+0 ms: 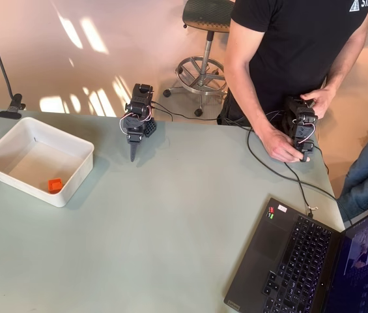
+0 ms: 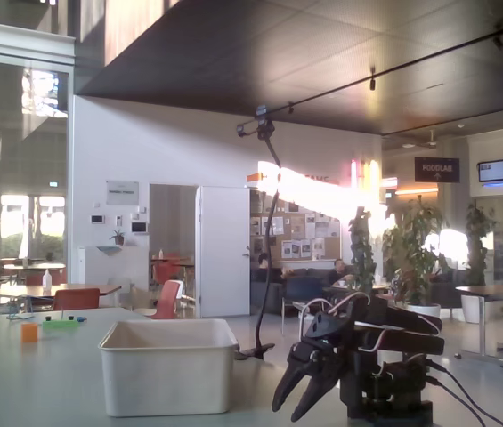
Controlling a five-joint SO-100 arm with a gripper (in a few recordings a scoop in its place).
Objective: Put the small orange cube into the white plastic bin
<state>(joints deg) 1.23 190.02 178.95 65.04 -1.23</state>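
Note:
The small orange cube [image 1: 55, 185] lies inside the white plastic bin [image 1: 14, 140], near its front right corner in the overhead view. The bin stands at the table's left side; in the fixed view the bin [image 2: 169, 366] hides its contents behind its wall. My gripper [image 1: 133, 155] hangs folded at the arm's base by the table's back edge, right of the bin and well apart from it, pointing down at the table. In the fixed view my gripper [image 2: 288, 411] holds nothing, and its fingertips stand slightly apart.
A laptop [image 1: 301, 261] sits open at the front right corner. A person [image 1: 288, 59] stands behind the table's right side with a cable [image 1: 268, 166] trailing over it. An orange block [image 2: 28, 332] and a green piece [image 2: 60, 324] lie far left. A clamp [image 1: 14, 104] grips the back edge.

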